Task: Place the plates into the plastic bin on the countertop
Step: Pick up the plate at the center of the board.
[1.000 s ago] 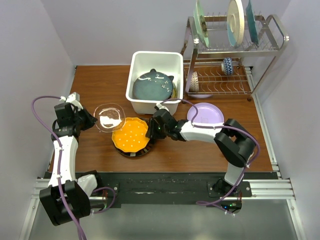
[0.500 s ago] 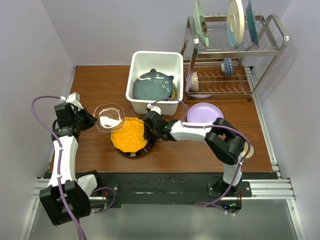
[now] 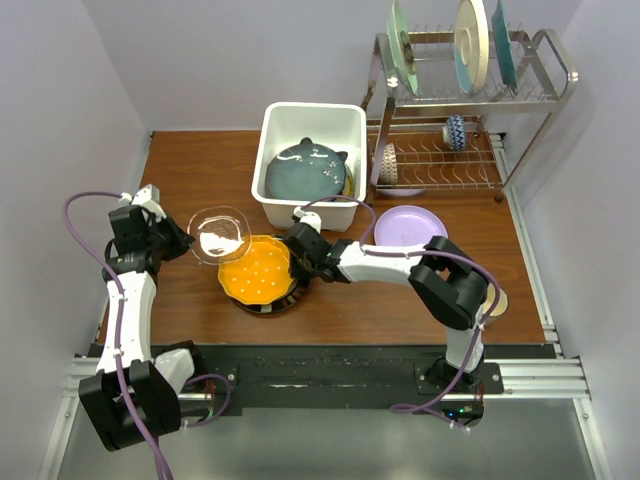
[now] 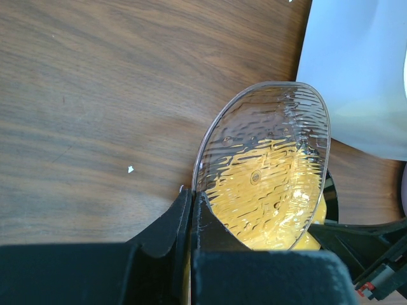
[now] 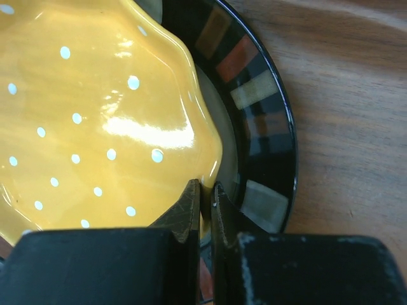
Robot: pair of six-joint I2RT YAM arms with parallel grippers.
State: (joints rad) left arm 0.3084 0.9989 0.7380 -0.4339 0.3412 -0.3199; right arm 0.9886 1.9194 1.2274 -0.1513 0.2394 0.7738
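Note:
An orange dotted plate (image 3: 258, 271) (image 5: 95, 121) lies on a black-rimmed striped plate (image 3: 272, 304) (image 5: 261, 121) on the countertop (image 3: 400, 300). My right gripper (image 3: 297, 260) (image 5: 206, 188) is shut on the orange plate's right rim. My left gripper (image 3: 178, 240) (image 4: 191, 192) is shut on the edge of a clear glass plate (image 3: 220, 233) (image 4: 267, 159), held tilted just left of the orange one. The white plastic bin (image 3: 277, 205) behind holds a dark teal plate (image 3: 305, 168). A lilac plate (image 3: 412, 226) lies to its right.
A metal wire dish rack (image 3: 470, 110) stands at the back right with large plates upright on top and small dishes on its lower shelf. A black rail (image 3: 330, 356) runs along the near edge. Walls close in left and right.
My right gripper slid left to the orange plate's rim and shut on it; the plate has shifted slightly left. The left arm and glass plate have not moved.

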